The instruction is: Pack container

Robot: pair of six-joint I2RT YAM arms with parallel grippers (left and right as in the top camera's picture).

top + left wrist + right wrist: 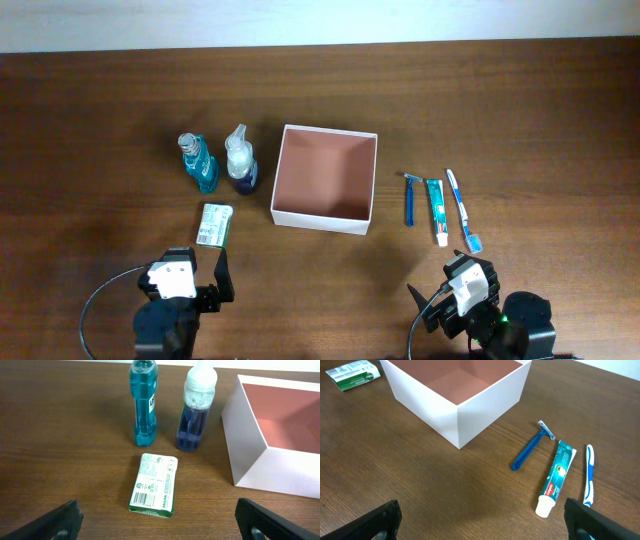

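Though cropped at frame btm, left claw [160,527] & right claw [482,524] both spread wide (container [250,455] cut off at rt edge).

Tabletop: dark brown wood-grain tabletop [100,120], filling nearly every view.
Far edge: plain pale white strip [300,20] beyond it; wall or floor, unclear.
Light: even, soft sheen on the wood.
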